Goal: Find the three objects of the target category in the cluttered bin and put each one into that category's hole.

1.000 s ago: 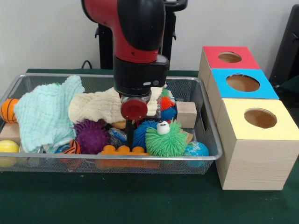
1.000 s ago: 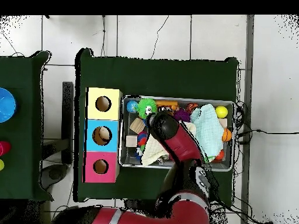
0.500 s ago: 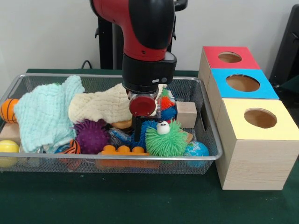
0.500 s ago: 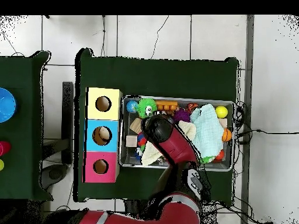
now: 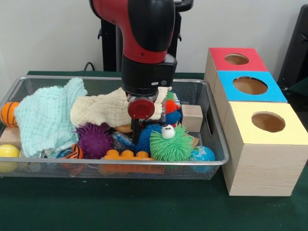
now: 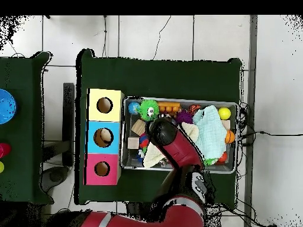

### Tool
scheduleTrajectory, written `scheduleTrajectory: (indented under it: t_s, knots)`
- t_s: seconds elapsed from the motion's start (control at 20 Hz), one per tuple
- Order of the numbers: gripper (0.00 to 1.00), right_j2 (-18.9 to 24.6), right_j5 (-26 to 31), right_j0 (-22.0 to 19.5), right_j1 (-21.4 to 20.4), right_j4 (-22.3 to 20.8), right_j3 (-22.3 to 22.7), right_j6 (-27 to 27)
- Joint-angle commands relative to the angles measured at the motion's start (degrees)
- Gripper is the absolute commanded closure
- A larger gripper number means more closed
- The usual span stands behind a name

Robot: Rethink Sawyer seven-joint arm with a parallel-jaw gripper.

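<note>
We see the arm [image 5: 144,43] down in the middle of the mesh bin [image 5: 211,134], wrist just over the cream cloth [image 5: 98,110]. Claw [image 5: 136,137] pokes down between the purple spiky ball [image 5: 94,140] and the blue spiky ball [image 5: 147,137]; we can't tell if it is apart, together or clamped on anything, only a dark stem shows below the red disc. Green spiky ball [image 5: 171,143] with eyes sits just beside the blue one at the front wall, orange brick [image 5: 127,155] beside the green one, globe ball [image 5: 202,154] in the front corner nearest the boxes. Mint cloth [image 5: 48,115] covers the other end, with an orange ball [image 5: 8,113] and yellow ball [image 5: 8,151] past it. Wood cube [image 5: 192,118] at the end wall near the boxes. Three boxes in a row beside the bin on the green bench [image 5: 144,207]: red box [image 5: 236,60], blue box [image 5: 250,86], yellow box [image 5: 267,122], each with a round hole on top. Overhead, the arm [image 6: 174,142] hides the bin's [image 6: 177,99] centre; claw not visible there.
</note>
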Motion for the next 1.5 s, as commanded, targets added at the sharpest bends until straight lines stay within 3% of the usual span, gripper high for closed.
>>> scheduleTrajectory:
  t_s: [0.05,0.35,0.7,1.5]
  knots:
    - [0.0,1.56,3.95,-1.66,2.71,0.89,0.33,10.78]
    - [0.0,-2.32,5.19,0.62,4.82,0.58,-1.43,11.5]
    - [0.0,-2.76,4.48,0.44,4.9,0.63,-1.4,11.0]
    - [0.0,1.93,1.59,-1.51,4.08,1.55,0.64,10.9]
